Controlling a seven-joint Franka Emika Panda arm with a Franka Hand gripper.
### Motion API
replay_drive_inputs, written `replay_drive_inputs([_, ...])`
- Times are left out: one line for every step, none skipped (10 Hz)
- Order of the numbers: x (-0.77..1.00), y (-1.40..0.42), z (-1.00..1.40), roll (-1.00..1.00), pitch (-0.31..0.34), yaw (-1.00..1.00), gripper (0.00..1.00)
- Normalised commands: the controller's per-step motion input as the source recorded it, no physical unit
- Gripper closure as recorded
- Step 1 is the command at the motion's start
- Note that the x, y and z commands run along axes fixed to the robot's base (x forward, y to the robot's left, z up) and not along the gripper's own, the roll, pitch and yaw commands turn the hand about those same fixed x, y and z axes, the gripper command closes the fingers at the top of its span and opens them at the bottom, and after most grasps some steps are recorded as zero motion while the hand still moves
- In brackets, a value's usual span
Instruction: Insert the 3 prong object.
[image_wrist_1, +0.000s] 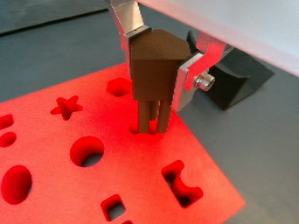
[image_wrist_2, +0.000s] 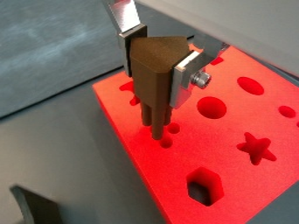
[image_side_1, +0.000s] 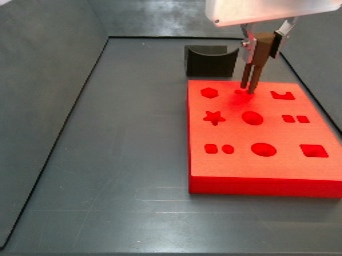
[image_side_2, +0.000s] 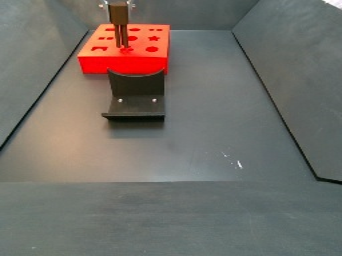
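We see the slim brown 3 prong object (image_wrist_1: 152, 83) standing upright, prongs down, touching the red board (image_wrist_1: 70, 153), clamped in our hand (image_wrist_1: 156, 61) above the worktop (image_side_1: 107, 150).

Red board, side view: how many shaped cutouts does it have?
9, counting each group of small holes as one, in three rows of three across the red board. The far row's middle one is mostly hidden under the 3 prong object, held upright by the gripper above it.
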Motion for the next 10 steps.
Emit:
replay_drive_inputs([0.08,-0.06,0.35,0.14,0.010,0.77,1.00])
replay_drive_inputs([0.18,-0.07,0.52,0.22,0.069,0.65,1.00])
replay_drive_inputs([0.12,-0.14,0.11,0.08,0.104,0.23,1.00])
replay_drive_inputs([0.05,0.00,-0.02,0.00,0.023,0.00,1.00])
replay_drive_inputs([0.24,0.00,-0.25,0.00,0.129,-0.02,1.00])
replay_drive_inputs([0.32,0.00,-0.37,0.00,0.184,-0.25,1.00])
replay_drive_inputs([0.37,0.01,-0.40,0.00,0.334,-0.36,1.00])
replay_drive_inputs([0.33,0.00,-0.19,0.01,0.213,-0.33,1.00])
replay_drive_inputs([0.15,0.00,-0.08,0.05,0.140,-0.07,1.00])
replay_drive_inputs([0.27,0.00,0.00,0.18,0.293,-0.15,1.00])
